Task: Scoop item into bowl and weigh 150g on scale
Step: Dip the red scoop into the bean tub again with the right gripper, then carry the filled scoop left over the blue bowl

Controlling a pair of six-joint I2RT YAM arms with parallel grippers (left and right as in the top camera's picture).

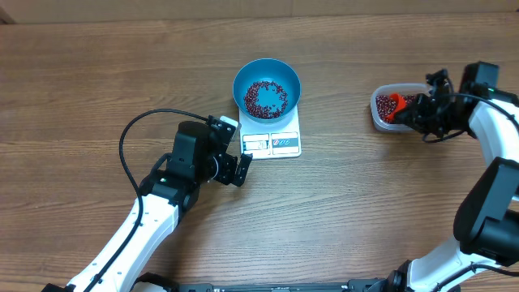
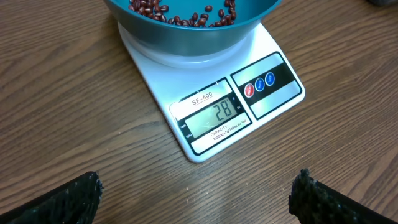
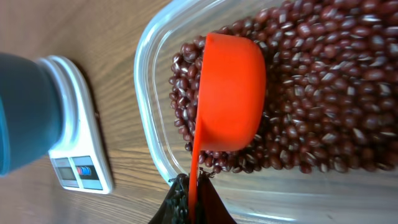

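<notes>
The blue bowl [image 1: 267,87] stands on the white scale [image 1: 284,144] and holds a thin layer of red-brown beans [image 1: 265,97]. In the left wrist view the bowl [image 2: 186,37] sits above the scale's lit display [image 2: 214,115]. My left gripper [image 1: 235,148] rests open just left of the scale, nothing between its fingers [image 2: 68,199]. At the far right my right gripper [image 1: 415,112] is shut on the handle of an orange scoop [image 3: 233,93]. The scoop's cup lies on its side on the beans [image 3: 329,93] in the clear tub [image 3: 146,106].
The clear tub [image 1: 378,113] sits on the wooden table about a hand's width right of the scale. A black cable [image 1: 134,130] loops off the left arm. In the right wrist view the scale [image 3: 81,155] and bowl [image 3: 25,112] show at the left.
</notes>
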